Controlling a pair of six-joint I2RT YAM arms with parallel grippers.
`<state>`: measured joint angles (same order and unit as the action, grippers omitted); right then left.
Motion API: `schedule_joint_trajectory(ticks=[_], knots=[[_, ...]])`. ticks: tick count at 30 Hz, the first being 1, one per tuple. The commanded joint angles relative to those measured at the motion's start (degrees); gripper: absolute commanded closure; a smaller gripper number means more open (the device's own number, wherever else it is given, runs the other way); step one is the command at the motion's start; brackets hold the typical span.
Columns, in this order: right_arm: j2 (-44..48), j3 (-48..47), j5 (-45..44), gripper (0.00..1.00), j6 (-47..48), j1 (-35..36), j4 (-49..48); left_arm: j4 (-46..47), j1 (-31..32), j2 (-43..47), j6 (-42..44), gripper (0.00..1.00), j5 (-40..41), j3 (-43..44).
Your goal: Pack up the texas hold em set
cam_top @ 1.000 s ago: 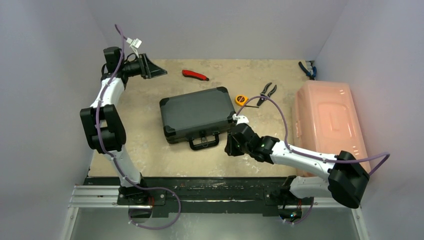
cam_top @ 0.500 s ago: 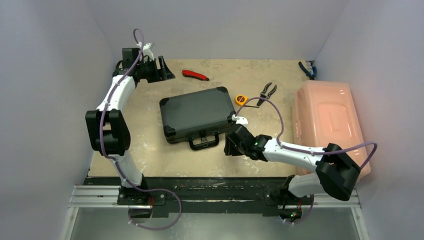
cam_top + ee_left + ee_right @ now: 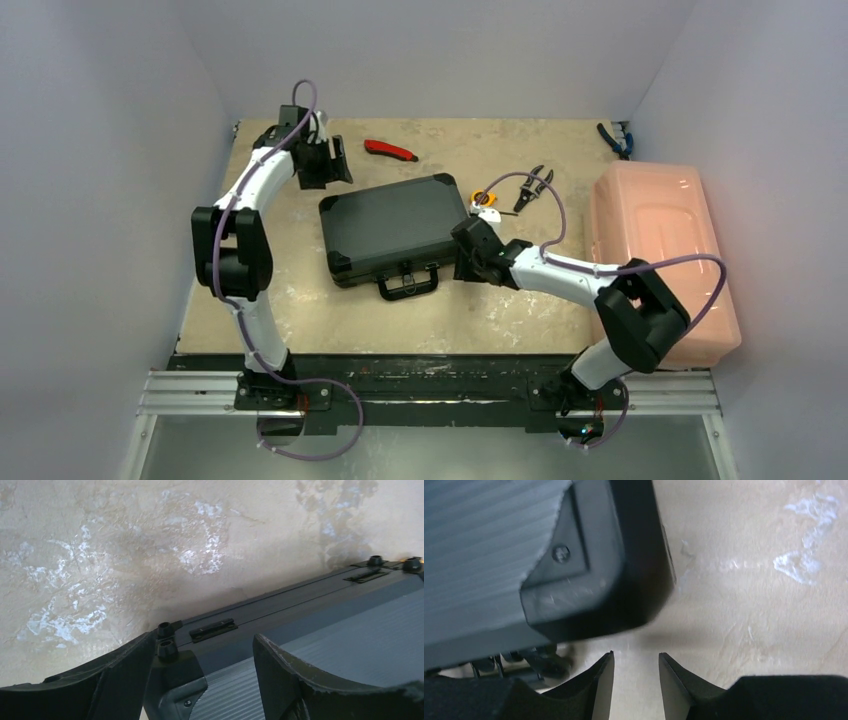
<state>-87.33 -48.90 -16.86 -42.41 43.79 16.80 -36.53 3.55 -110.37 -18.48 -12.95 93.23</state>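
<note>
The black briefcase (image 3: 395, 225) of the texas hold em set lies shut in the middle of the table, its handle (image 3: 408, 285) facing the near edge. My left gripper (image 3: 335, 165) hovers at the case's back left corner, open. In the left wrist view the corner and a hinge (image 3: 213, 629) of the case (image 3: 320, 630) lie between the spread fingers of that gripper (image 3: 204, 637). My right gripper (image 3: 463, 262) sits by the front right corner. It (image 3: 635, 654) is open over bare table, just short of the case corner (image 3: 589, 580).
A large pink bin (image 3: 655, 255) stands upside down at the right. Right of the case lie a yellow tape measure (image 3: 482, 199) and black pliers (image 3: 533, 185), and behind it a red utility knife (image 3: 390, 150). Blue pliers (image 3: 615, 140) rest in the far right corner.
My left arm turned and came down near the case's back corner and its jaws opened. The right gripper moved up to the front right corner and opened somewhat.
</note>
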Motion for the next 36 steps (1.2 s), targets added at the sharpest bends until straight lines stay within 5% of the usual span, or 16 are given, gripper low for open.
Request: schedule_joint_trajectory(ticks=[1, 7, 21, 36], knots=[[-3.3, -5.8, 0.43, 0.59, 3.74, -0.89, -0.23, -5.02, 0.63, -1.89, -0.96, 0.29, 5.7, 3.37], [-8.25, -11.14, 2.08, 0.59, 5.87, -1.93, -0.66, -9.82, 1.52, -3.33, -2.67, 0.29, 6.81, 3.18], [-14.76, -17.13, 5.47, 0.61, 11.04, -5.37, -3.16, -1.23, 2.29, 8.8, -8.52, 0.29, 4.06, -18.85], [-17.8, -21.31, 10.1, 0.63, 15.86, -6.02, -6.79, 1.53, 6.14, 34.38, -19.19, 0.3, 11.86, -42.68]])
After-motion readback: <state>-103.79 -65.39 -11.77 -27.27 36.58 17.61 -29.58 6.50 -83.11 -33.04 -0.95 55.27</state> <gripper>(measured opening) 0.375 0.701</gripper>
